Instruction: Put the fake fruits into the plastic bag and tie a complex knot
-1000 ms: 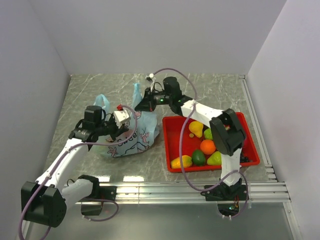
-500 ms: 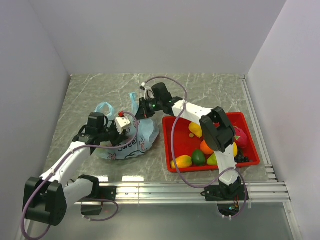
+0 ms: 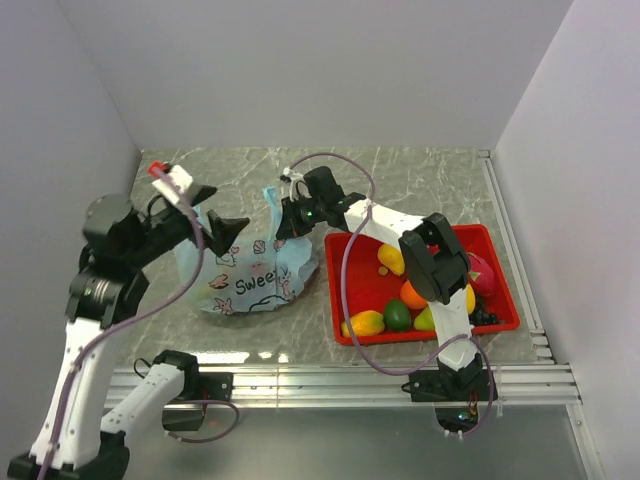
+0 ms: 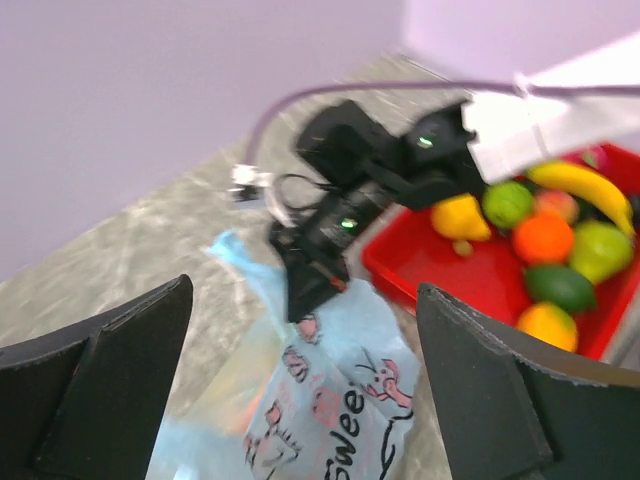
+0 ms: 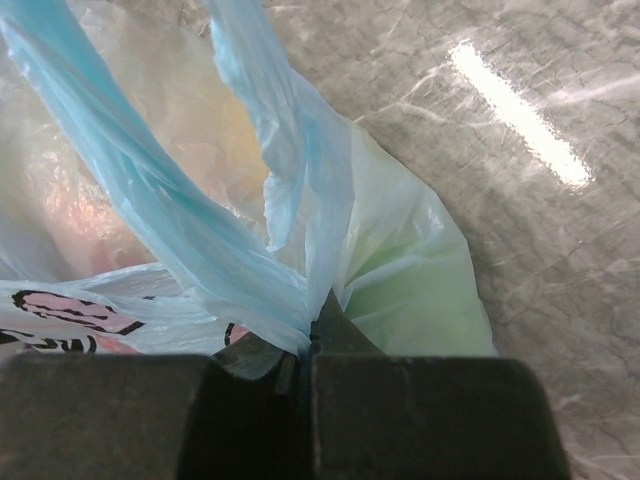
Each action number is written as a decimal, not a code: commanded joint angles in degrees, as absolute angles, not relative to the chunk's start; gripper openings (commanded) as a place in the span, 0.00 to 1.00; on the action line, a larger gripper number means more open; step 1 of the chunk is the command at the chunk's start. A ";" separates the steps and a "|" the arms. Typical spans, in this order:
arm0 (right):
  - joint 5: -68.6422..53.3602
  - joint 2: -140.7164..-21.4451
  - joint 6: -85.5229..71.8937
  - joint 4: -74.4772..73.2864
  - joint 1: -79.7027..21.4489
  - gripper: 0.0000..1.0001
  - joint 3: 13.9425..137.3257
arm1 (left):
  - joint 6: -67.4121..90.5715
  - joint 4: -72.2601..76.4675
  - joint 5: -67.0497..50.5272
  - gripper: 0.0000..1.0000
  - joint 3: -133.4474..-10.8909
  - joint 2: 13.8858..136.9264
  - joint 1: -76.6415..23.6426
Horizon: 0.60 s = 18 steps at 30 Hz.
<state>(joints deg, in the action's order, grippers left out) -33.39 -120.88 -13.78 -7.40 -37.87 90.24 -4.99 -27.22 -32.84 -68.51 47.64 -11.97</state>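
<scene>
Right pincer [image 3: 287,218]: clamped shut on plastic bag [image 3: 255,280] handle, holding it for tying. Left pincer [image 3: 222,208]: wide open, empty, raised above bag. Fake fruits [image 3: 405,295] mostly in red tray [image 3: 333,285], just right of bag on desk [image 3: 420,175].

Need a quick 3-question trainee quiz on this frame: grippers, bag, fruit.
1. True or false: the left gripper is holding the thin light-blue plastic bag.
2. What is the right gripper shut on? A) a yellow banana B) the bag's handle C) nothing
3. Short answer: where do the loose glossy plastic fruits sit?

Key: 1 false, it is open above the bag; 2 B; 3 in the red rectangular tray.
</scene>
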 commanded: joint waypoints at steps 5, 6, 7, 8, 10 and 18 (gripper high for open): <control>-32.25 -117.25 -8.79 -7.82 -38.58 0.00 91.05 | 1.06 -31.64 -19.35 0.99 -66.54 44.65 -7.47; -32.34 -117.07 -8.53 -7.91 -38.58 0.00 90.88 | 1.14 -31.29 -17.77 0.99 -65.92 44.65 -7.04; -32.60 -116.98 -8.26 -7.74 -38.58 0.00 90.70 | 1.14 -30.85 -16.01 0.99 -64.87 44.74 -6.77; -32.69 -116.81 -7.48 -7.73 -38.85 0.00 90.44 | 0.79 -29.54 -14.60 0.99 -64.34 44.91 -6.59; -33.05 -116.37 -6.50 -7.38 -38.94 0.00 90.00 | 0.62 -28.05 -11.78 0.99 -62.76 45.00 -5.89; -34.89 -115.93 -2.20 -7.56 -39.20 0.00 89.21 | -10.45 -18.12 -18.18 0.99 -53.36 42.46 -4.75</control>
